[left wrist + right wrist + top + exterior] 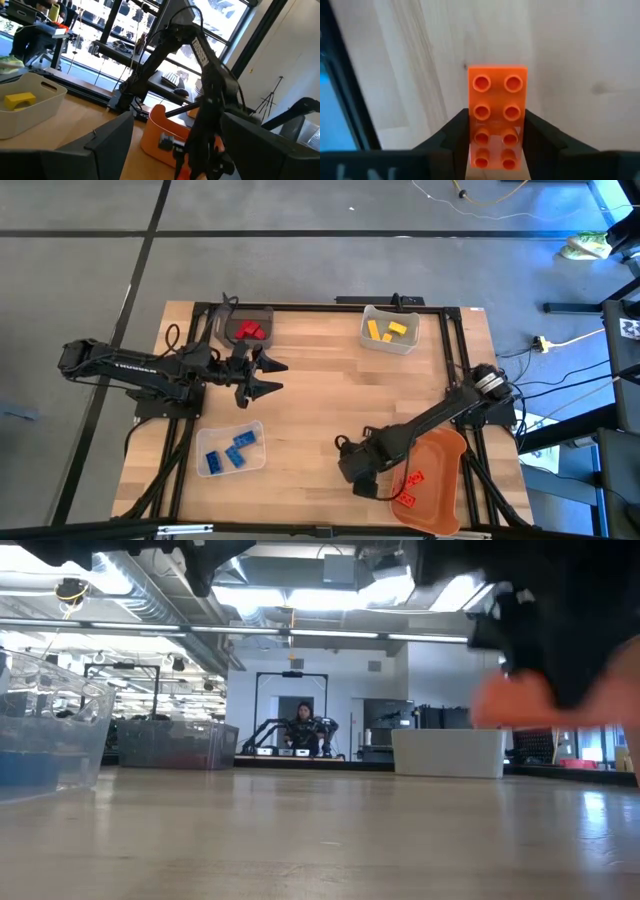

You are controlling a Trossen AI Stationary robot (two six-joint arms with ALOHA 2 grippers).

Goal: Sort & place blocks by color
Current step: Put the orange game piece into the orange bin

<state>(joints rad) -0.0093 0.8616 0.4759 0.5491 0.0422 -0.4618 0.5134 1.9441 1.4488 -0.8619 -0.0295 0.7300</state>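
My right gripper (372, 483) is near the table's front edge, just left of the orange bin (440, 480), and is shut on an orange two-by-four studded brick (497, 112). In the high view the gripper hides the brick. My left gripper (272, 376) is open and empty, above the table just in front of the dark bin (225, 320), which holds red blocks (248, 331). Yellow blocks (385, 330) lie in the white bin (390, 343). Blue blocks (228, 452) lie in the clear bin (250, 428). Red blocks (408, 498) lie in the orange bin. My right gripper pinches the orange brick's two long sides (471, 131) between its two fingers (455, 137), on the half of the brick nearer the wrist. The brick's studded top faces the wrist camera, and its far half sticks out past the fingertips over the bare wood.
The four bins stand near the table's corners: dark far left, white far right, clear near left, orange near right. Bare wood (330, 395) lies between them. A dark frame (455, 340) runs along the table's edges. A person (302, 725) sits in the room far behind the table.
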